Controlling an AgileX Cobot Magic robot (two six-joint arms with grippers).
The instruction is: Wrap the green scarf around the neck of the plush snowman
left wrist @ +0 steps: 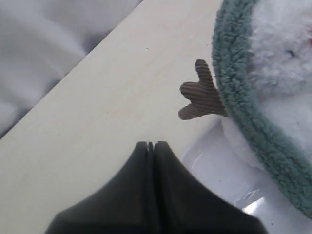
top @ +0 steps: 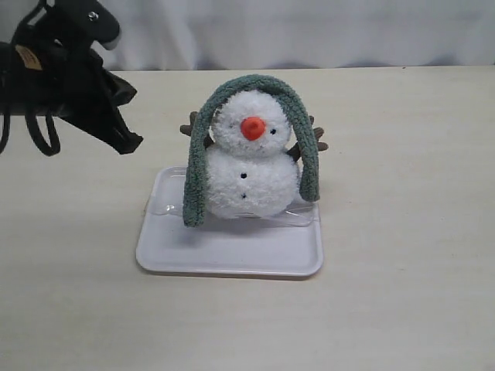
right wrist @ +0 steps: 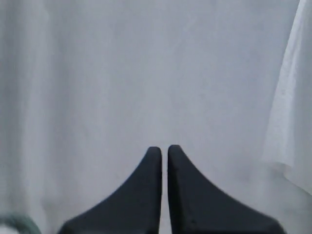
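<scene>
Green scarf (top: 249,81) drapes over the head of the plush snowman (top: 251,178), not the neck (top: 251,152); left gripper (left wrist: 150,144), fingers together and empty, should open to grasp it.

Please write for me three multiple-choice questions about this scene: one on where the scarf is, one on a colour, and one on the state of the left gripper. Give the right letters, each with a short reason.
1. Where does the scarf lie on the snowman?
A. tied in a knot at its front
B. over the head, one end hanging down each side
C. folded beside it

2. What colour is the nose?
A. orange
B. blue
C. black

3. The fingers of the left gripper are:
A. open wide
B. shut on the scarf
C. shut, holding nothing

Answers:
1 B, the strip arches over the head and hangs at both sides.
2 A, the nose is orange against the white face.
3 C, the left wrist view shows the fingers pressed together with nothing between them.
</scene>
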